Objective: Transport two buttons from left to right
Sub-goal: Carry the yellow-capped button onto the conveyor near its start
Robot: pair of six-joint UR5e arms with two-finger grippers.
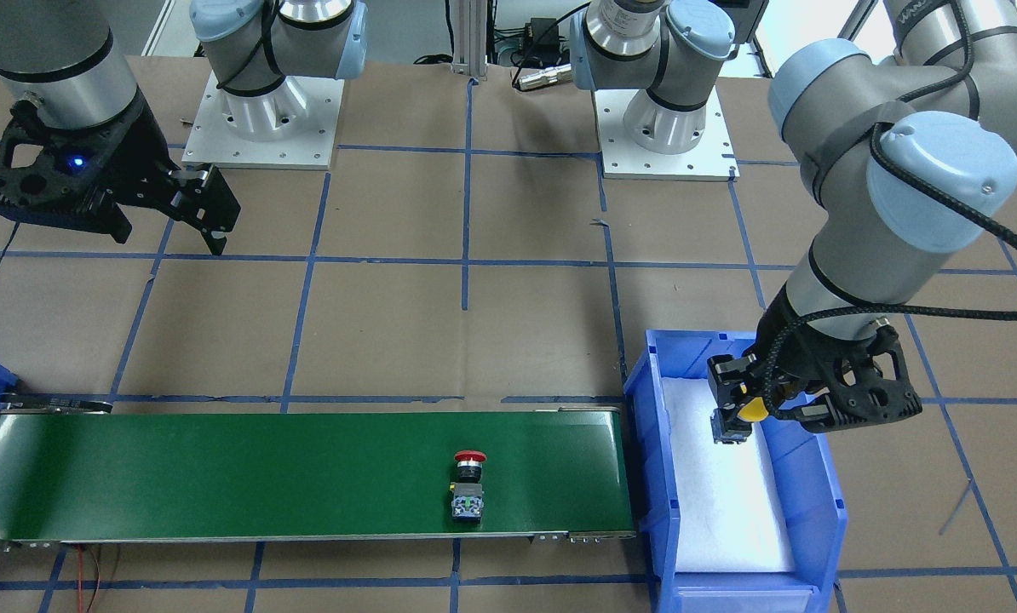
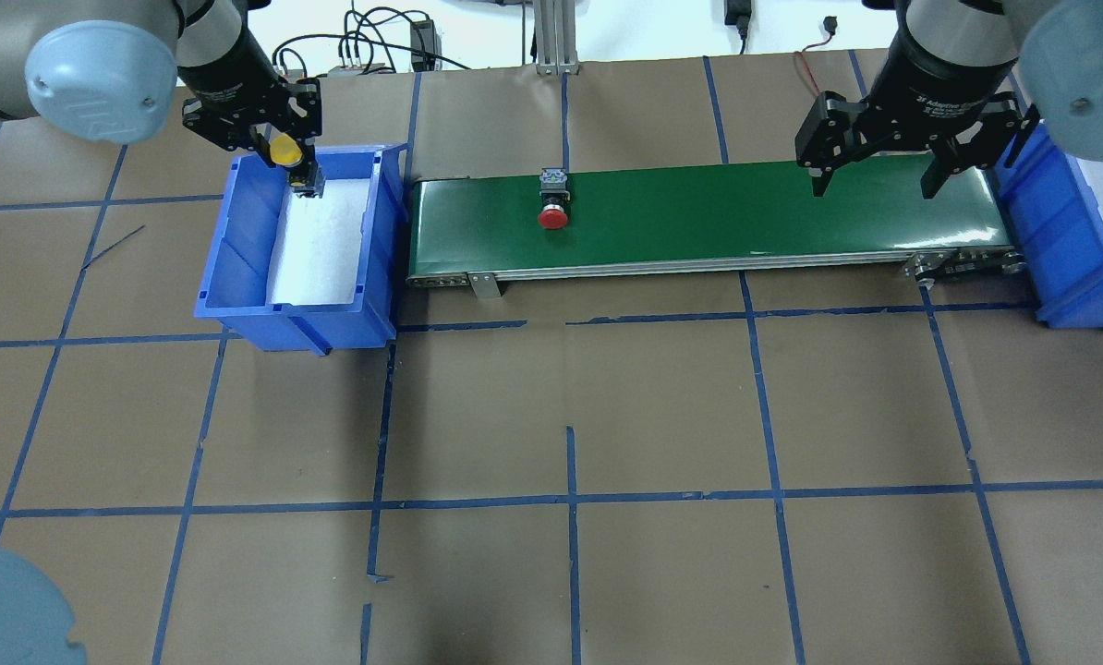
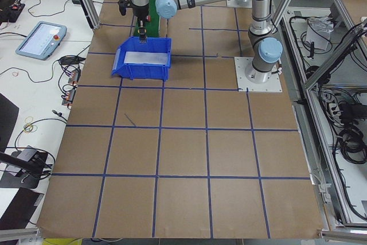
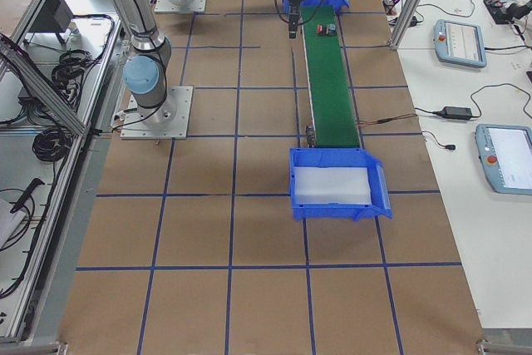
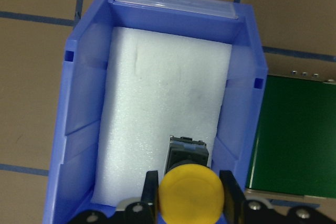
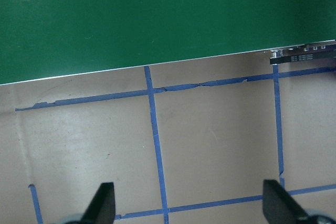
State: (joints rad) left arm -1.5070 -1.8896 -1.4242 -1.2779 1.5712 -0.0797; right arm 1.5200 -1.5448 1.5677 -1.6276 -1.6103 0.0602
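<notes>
My left gripper is shut on the yellow-capped button and holds it, cap up, high above the white foam of the left blue bin. The left wrist view shows the yellow cap between both fingers. The red mushroom button lies on its side on the green conveyor belt, near the belt's left end; it also shows in the front view. My right gripper is open and empty, hovering over the tabletop beside the belt, far from the red button.
A second blue bin with white foam stands at the belt's right end. The tabletop is brown paper with a grid of blue tape lines. Cables and an aluminium post sit behind the belt.
</notes>
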